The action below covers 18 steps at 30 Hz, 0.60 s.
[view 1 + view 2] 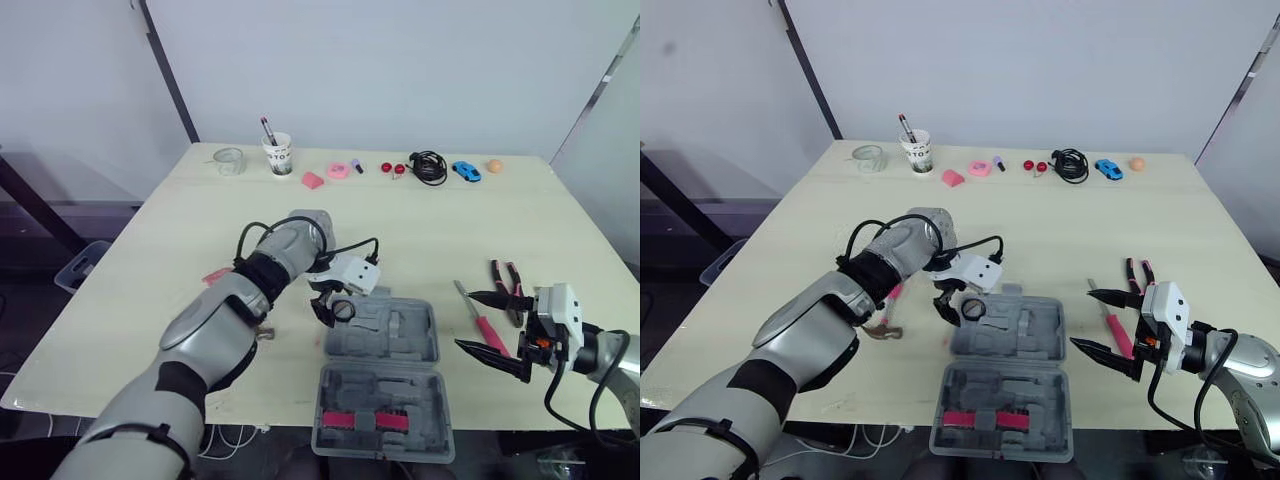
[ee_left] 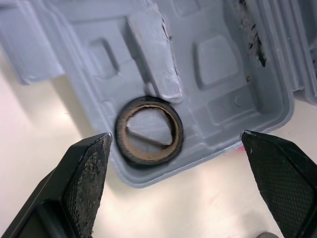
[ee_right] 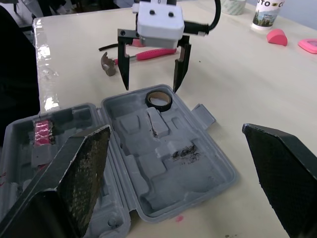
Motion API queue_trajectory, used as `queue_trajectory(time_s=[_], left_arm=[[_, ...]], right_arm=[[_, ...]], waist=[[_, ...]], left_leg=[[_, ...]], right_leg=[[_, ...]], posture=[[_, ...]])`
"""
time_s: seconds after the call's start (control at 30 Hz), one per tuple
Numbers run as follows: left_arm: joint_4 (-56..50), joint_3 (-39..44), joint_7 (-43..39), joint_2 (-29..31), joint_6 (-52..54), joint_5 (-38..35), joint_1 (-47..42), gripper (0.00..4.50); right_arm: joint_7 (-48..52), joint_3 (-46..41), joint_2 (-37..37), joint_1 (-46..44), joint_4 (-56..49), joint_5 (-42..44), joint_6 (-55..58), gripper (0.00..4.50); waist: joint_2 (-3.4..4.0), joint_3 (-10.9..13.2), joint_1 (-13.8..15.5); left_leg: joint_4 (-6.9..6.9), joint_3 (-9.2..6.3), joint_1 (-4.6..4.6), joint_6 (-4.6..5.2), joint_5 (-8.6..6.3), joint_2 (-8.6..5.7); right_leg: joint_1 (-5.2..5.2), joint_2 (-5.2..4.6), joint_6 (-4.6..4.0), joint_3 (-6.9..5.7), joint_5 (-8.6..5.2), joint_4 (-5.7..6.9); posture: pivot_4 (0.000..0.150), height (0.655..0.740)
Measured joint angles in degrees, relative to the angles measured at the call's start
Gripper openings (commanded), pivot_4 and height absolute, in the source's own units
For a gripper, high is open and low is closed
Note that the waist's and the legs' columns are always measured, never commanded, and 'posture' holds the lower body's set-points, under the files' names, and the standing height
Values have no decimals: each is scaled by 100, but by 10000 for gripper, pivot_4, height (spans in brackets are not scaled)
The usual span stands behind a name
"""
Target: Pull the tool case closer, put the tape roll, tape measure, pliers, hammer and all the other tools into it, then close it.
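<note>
Left fingers (image 2: pixel 89 183) are spread wide and hold nothing. The tape roll (image 2: pixel 147 159) lies under the gap between them, apart from both tips, inside the case (image 1: pixel 404 338).

- **Left wrist view:** the roll sits in a corner pocket, its rim overlapping the end of a moulded rib. Both tips hang over bare table (image 1: pixel 500 220) just outside the case rim.
- **Eye views:** that corner is the far-left one of the far half. The case lies open and flat, the near half at the table's near edge with a pink strip in it.
- **Right wrist view:** the left gripper (image 3: pixel 151 89) is seen front-on, pointing down, tips close to the rim, with the roll just inside between them.
- **Hammer:** the right wrist view also has the hammer (image 3: pixel 148 53) flat on the table behind that gripper. It has a pink handle and its head points toward the near edge. In the left eye view the arm covers most of it.

Right fingers (image 3: pixel 79 173) are also spread wide and empty. The right gripper (image 1: pixel 464 319) hovers off the case's right side, tips pointing at it.

- **Screwdriver and pliers:** the screwdriver (image 1: pixel 491 335) lies on the table beneath those fingers. The pliers (image 1: pixel 511 288) lie just beside it, farther right. Both are outside the case.
- **Scuff:** the right wrist view shows a dark scuff in the far half.

The far table edge holds a cup (image 1: pixel 281 157), a cable (image 1: pixel 429 168), a toy car (image 1: pixel 466 171) and small bits, well apart from the case.
</note>
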Motion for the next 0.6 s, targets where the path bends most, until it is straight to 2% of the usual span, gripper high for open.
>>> queue_trajectory(time_s=[0.13,0.2,0.33,0.5,0.6], left_arm=[[-541,-32,-7,305,165,-507,32,44266],[-672,231,-3,347,113,-780,230,44266],[-559,534,58,371,-241,-916,607,44266],[-89,1469,242,393,-737,-1492,1159,44266],[-31,2123,117,353,-668,-2093,1452,34158]], right_arm=[[-5,0,1,0,1,-10,-3,45000],[-16,1,8,-1,0,-34,-6,45000],[-64,2,29,2,0,-67,-6,45000],[-120,5,68,31,-8,-83,-6,45000],[-144,9,123,28,-10,-108,-26,45000]], waist=[[1,0,-2],[4,-1,-2],[3,-1,-3],[4,-1,4],[4,-1,0]], left_leg=[[0,0,1,0,0,1],[0,1,3,0,0,1],[2,1,3,0,0,1],[4,4,5,0,0,2],[6,4,4,0,0,2]], right_leg=[[0,0,0,0,0,2],[0,0,0,1,0,2],[0,1,0,0,0,5],[0,1,0,1,0,9],[0,1,0,1,0,11]], posture=[[1500,7400],[1500,7400],[1500,7400],[1500,7400],[1500,7400]])
